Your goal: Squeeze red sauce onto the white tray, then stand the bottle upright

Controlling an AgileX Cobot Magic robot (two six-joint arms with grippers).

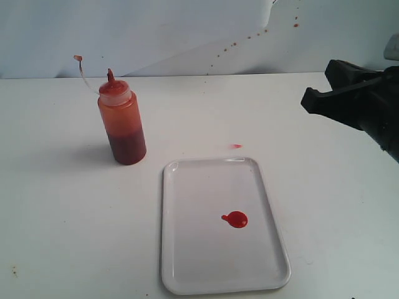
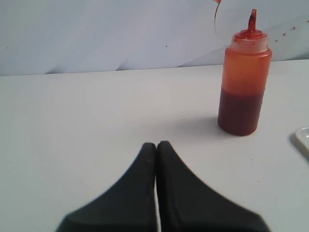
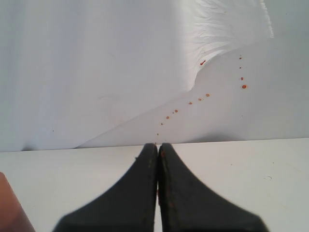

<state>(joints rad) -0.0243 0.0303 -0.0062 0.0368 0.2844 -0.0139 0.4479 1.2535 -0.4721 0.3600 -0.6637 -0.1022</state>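
Red sauce (image 1: 235, 219) sits as one glossy round blob with a short tail, on the right half of the white tray (image 1: 187, 249) and about midway between its front and back edges in my exterior view. That tray lies flat on the table (image 1: 62, 218). The bottle (image 1: 123, 124) stands upright on the table, off the tray's far left corner and not touching it. Its lower part is dark with sauce and the upper part is a paler orange. Its little tip cap (image 1: 78, 58) hangs off on its thin tether, so the nozzle is uncovered.

My left gripper (image 2: 156, 145) has its fingers pressed together with nothing between them, well above bare table, with the bottle ahead of it and off to one side. My right gripper (image 3: 158, 146) is likewise pressed together and empty. It is raised at the right edge of the exterior view, well apart from both tray and bottle.

I can see a faint red smear (image 1: 235, 146) on the table just past the tray's far rim, and small red specks (image 3: 207, 95) dotting the white backdrop.
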